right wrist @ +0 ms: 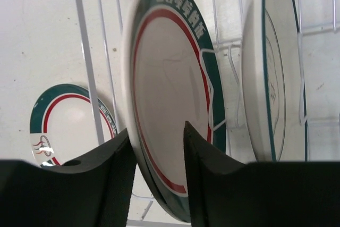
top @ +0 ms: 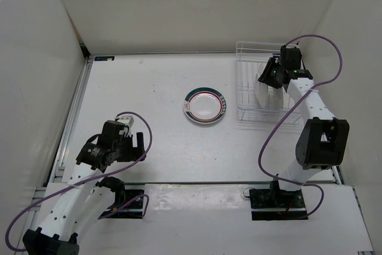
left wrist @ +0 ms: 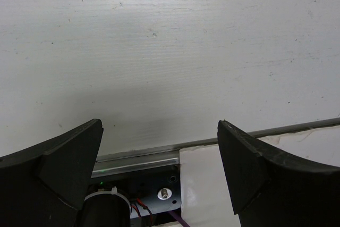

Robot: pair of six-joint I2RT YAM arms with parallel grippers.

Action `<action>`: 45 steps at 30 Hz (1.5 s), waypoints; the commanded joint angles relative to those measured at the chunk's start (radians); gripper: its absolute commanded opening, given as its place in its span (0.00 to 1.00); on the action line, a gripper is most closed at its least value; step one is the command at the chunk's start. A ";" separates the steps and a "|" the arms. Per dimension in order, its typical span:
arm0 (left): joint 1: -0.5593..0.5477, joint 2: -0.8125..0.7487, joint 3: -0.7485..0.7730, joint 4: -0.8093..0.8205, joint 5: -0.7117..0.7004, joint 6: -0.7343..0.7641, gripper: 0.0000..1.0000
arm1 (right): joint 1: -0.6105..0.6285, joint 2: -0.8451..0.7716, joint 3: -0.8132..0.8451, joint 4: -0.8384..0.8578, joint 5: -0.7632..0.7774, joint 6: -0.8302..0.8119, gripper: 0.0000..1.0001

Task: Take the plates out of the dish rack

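Black fingers (right wrist: 114,174) of the right gripper (right wrist: 157,129) stand on either side of the upper rim of a plate (right wrist: 170,78), one behind its back and one in front of its face. They sit very close to both faces, but whether they are already clamped on it cannot be told. This plate is white with a green rim band and a red ring, and it stands on edge in the dish rack (top: 249,111), leaning a little. Just to its right a second standing plate (right wrist: 271,78) is seen nearly edge-on, also white with a thin green edge, held upright among the white wire tines. The rack sits at the far right of the surface (top: 149,88), and the right arm reaches over it from the near side.

Left of the rack and apart from it, near the middle of the surface, a third plate (top: 205,106) with the same green band and red ring lies flat, face up.

Well away at the near left, the left gripper (left wrist: 160,126) hangs above bare surface with its fingers spread wide and nothing between them.
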 commanded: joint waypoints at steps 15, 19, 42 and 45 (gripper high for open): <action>-0.001 0.009 0.009 0.009 -0.002 0.004 1.00 | 0.001 0.056 0.172 -0.053 0.008 -0.074 0.22; -0.001 0.012 0.010 0.007 -0.003 0.004 1.00 | 0.000 0.072 0.195 -0.061 -0.011 -0.088 0.12; 0.001 0.038 0.013 0.007 0.003 0.007 1.00 | 0.032 -0.143 0.333 -0.120 -0.192 -0.242 0.00; 0.001 0.033 0.013 0.007 -0.002 0.007 1.00 | 0.070 -0.210 0.329 -0.133 -0.179 -0.240 0.00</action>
